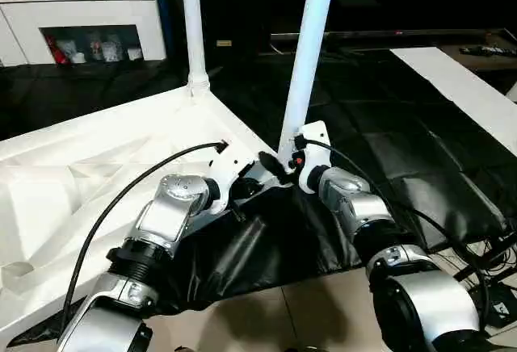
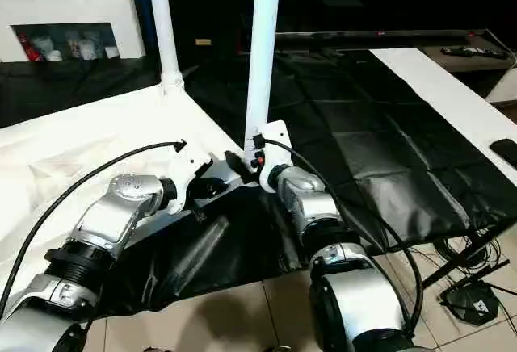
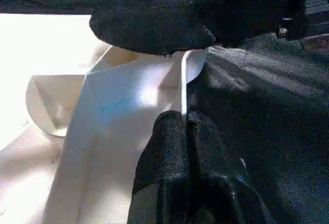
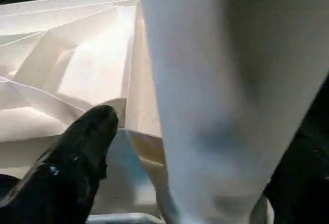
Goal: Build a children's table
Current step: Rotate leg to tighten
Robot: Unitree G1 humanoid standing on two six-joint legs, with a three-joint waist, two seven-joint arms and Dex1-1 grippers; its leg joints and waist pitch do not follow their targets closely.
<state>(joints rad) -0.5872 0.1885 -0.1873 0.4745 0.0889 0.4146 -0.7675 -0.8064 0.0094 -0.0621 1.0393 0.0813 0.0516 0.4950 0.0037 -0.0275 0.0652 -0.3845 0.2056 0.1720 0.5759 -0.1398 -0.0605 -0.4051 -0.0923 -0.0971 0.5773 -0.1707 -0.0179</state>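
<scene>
White plastic square tabletop (image 1: 97, 150) lies ribbed underside up on black sheet (image 1: 388, 150) | two round white legs (image 1: 305, 61) upright in corner sockets | left gripper (image 3: 184, 126) pinched on tabletop rim | right gripper (image 1: 279, 162) spread wide around near leg's base

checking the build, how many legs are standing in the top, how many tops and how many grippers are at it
legs: 2, far leg and near leg
top: 1
grippers: 2, left gripper and right gripper
total: 5
</scene>
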